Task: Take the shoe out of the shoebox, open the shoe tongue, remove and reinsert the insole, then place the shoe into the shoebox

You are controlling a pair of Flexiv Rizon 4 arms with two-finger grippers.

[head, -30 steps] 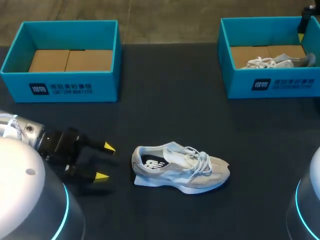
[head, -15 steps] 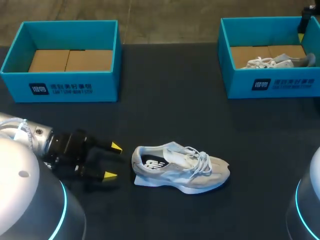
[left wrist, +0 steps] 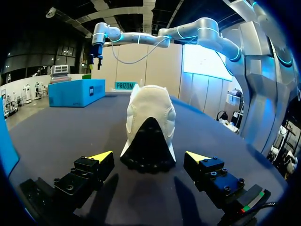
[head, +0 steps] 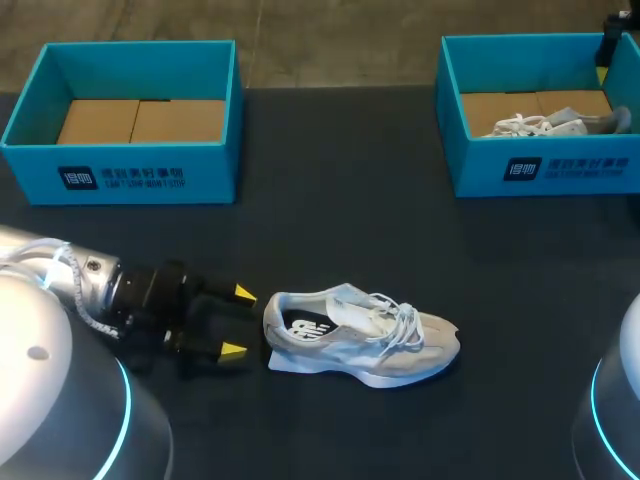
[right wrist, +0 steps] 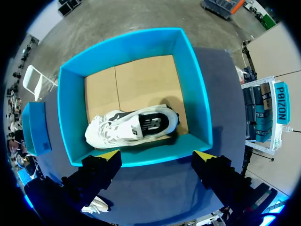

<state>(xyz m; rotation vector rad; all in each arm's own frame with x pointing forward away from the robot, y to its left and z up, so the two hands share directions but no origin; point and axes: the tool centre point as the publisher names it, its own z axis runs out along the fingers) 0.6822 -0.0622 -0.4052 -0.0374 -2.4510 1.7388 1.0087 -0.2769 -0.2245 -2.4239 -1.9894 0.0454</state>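
The left arm [head: 90, 290] comes in low from the near left corner and lies almost level over the dark surface [head: 340, 230], its wrist turned so that one yellow tip [head: 244, 293] sits farther from the robot than the other [head: 232, 349]. The left jaws stand wide open and hold nothing. Just ahead of them, in line with the gap between the two fingers [left wrist: 101, 156], the grey and white shoe [head: 360, 335] lies on the surface with its heel toward the jaws and its toe pointing away. In the left wrist view the heel [left wrist: 149, 127] faces the jaws squarely, close to the tips but apart from both. The empty left box [head: 120, 120] stands well beyond the left jaws, off to their far side. The right arm [left wrist: 188, 35] arches high over the far right corner with its wrist pointing straight down. The right jaws are also wide open, their tips [right wrist: 109, 154] spread apart and gripping nothing. Well below them sits the right box [right wrist: 188, 94], and a second shoe [right wrist: 131, 126] sits upright on the cardboard floor, under and slightly ahead of the jaws, touching neither finger
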